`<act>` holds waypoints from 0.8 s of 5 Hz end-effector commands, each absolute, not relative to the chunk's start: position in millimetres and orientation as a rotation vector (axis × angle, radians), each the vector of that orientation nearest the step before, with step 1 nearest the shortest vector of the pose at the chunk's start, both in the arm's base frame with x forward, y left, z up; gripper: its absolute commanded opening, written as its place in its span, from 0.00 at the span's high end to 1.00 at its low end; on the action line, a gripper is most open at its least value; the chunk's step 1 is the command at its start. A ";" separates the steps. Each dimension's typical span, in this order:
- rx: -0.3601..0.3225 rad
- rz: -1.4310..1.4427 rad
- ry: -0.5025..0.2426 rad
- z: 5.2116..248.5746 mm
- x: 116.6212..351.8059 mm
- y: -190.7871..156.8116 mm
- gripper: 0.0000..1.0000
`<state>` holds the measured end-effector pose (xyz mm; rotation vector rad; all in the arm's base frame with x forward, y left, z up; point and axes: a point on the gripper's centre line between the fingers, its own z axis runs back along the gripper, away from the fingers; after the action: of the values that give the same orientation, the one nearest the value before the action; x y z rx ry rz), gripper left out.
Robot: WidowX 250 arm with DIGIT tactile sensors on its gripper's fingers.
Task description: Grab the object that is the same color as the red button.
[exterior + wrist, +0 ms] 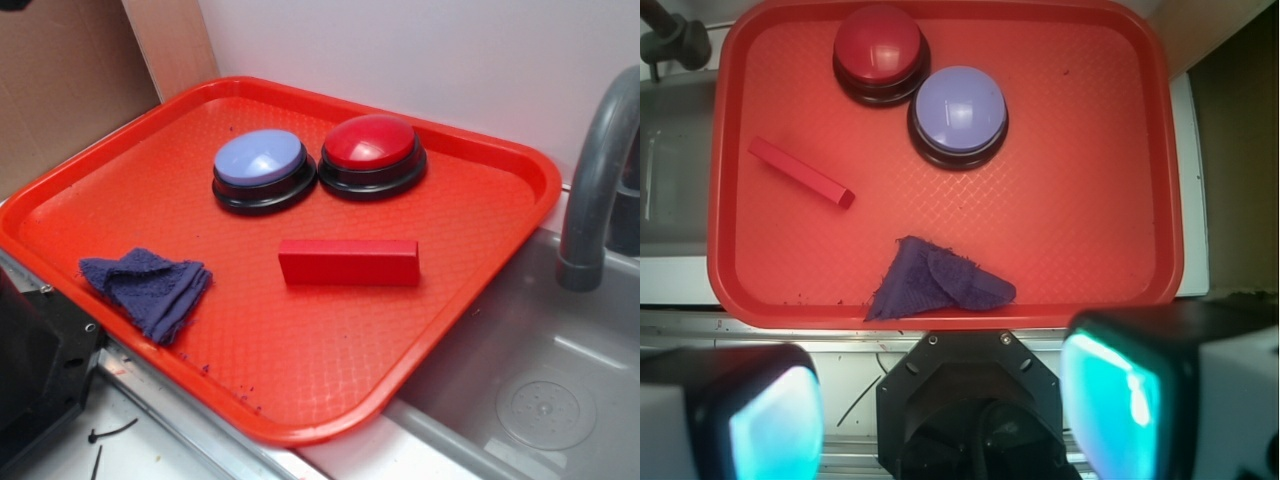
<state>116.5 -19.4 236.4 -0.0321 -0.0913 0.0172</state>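
A long narrow red block (349,262) (800,172) stands on its long narrow edge near the middle of the red tray (470,290) (1090,200). Behind it stands the red button (372,152) (880,45), a glossy red dome on a black base. In the wrist view my gripper (945,405) hangs high above the robot base, short of the tray's near edge, open, with nothing between its teal-padded fingers (1110,395). The gripper does not show in the exterior view.
A pale blue-lavender button (263,168) (959,112) sits beside the red one. A crumpled blue-purple cloth (148,290) (940,280) lies at the tray's near edge. A grey sink (540,390) and faucet (595,190) adjoin the tray. The black robot base (975,400) is below the gripper.
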 end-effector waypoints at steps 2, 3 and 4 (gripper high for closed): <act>0.005 -0.199 -0.105 228.4 141.5 -22.8 0.00; 0.027 -0.450 -0.145 211.6 166.6 -37.0 0.00; 0.027 -0.693 -0.110 188.1 190.1 -63.9 0.00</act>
<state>191.8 -60.2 175.4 0.0252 -0.0635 -0.7053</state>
